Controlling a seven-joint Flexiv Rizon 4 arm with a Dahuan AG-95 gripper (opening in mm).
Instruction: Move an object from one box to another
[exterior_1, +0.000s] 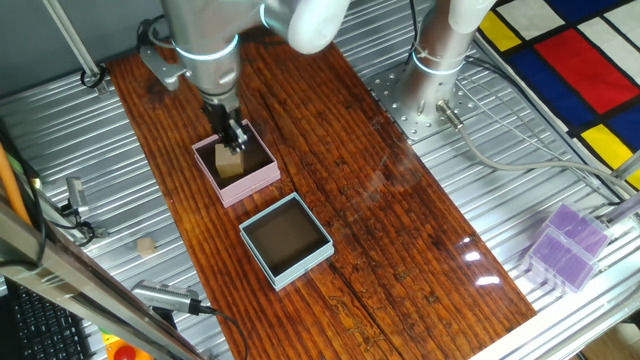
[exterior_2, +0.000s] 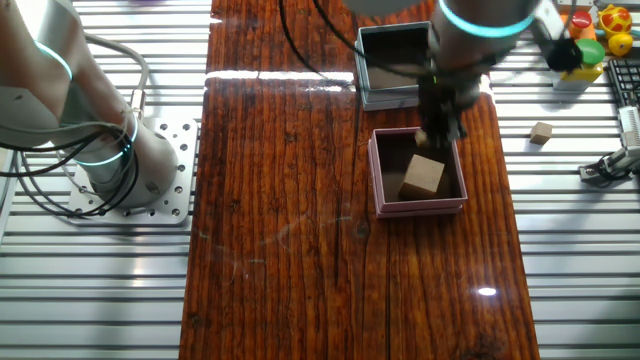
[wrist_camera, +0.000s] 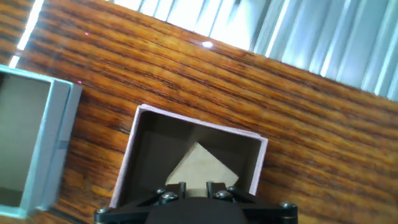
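1. The gripper (exterior_1: 234, 137) hangs over the pink box (exterior_1: 262, 181), fingers pointing down at the wooden cube (exterior_1: 231, 163). The fingers are close together, and they do not touch the cube.
2. In the hand view the dark underside of the gripper mount (wrist_camera: 196, 208) shows, at the bottom edge; the two fingertips are in view, close together, and the lower part of the cube is covered by the mount.
3. In the other fixed view the arm's wrist (exterior_2: 470, 40) overlaps the far wall of the pink box and part of the light blue box (exterior_2: 385, 95).
4. The cube sits inside the pink box, on its dark brown floor (turned cornerwise to the walls in the hand view).
5. The light blue box lies just beside the pink box, apart from it, its dark brown inside showing.
6. Both boxes rest on a reddish-brown, strongly grained wooden board (exterior_1: 400, 230), glossy with light reflections, laid on a ribbed metal table (exterior_1: 520, 180).
7. A small tan block (exterior_1: 147, 246) lies on the ribbed metal, well apart from the boxes.
8. The cube is light tan, plain-faced, with sharp edges.
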